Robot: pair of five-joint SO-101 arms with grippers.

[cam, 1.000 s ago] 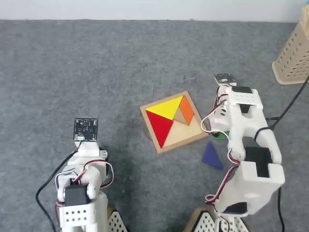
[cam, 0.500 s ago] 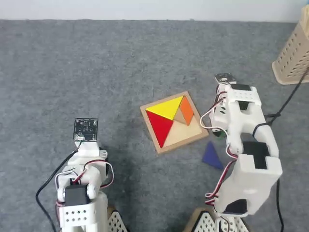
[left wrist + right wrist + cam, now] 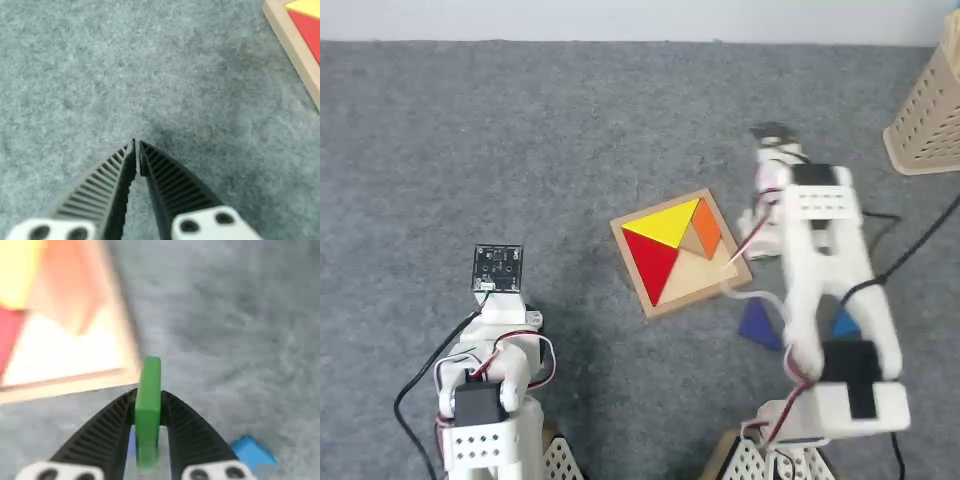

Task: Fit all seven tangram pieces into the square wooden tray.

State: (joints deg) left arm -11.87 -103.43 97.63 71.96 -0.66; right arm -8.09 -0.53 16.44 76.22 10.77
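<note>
From above, the square wooden tray (image 3: 695,298) lies mid-tabletop, holding a yellow piece (image 3: 665,227), a red piece (image 3: 653,262) and an orange piece (image 3: 707,228). A dark blue triangle (image 3: 757,322) lies just outside it.

At my left wrist, my left tool (image 3: 136,150) is closed on nothing over the grey tabletop (image 3: 100,75).

At my right wrist, my right tool (image 3: 148,392) clamps the green piece (image 3: 149,372) on edge, near the tray's corner.
</note>
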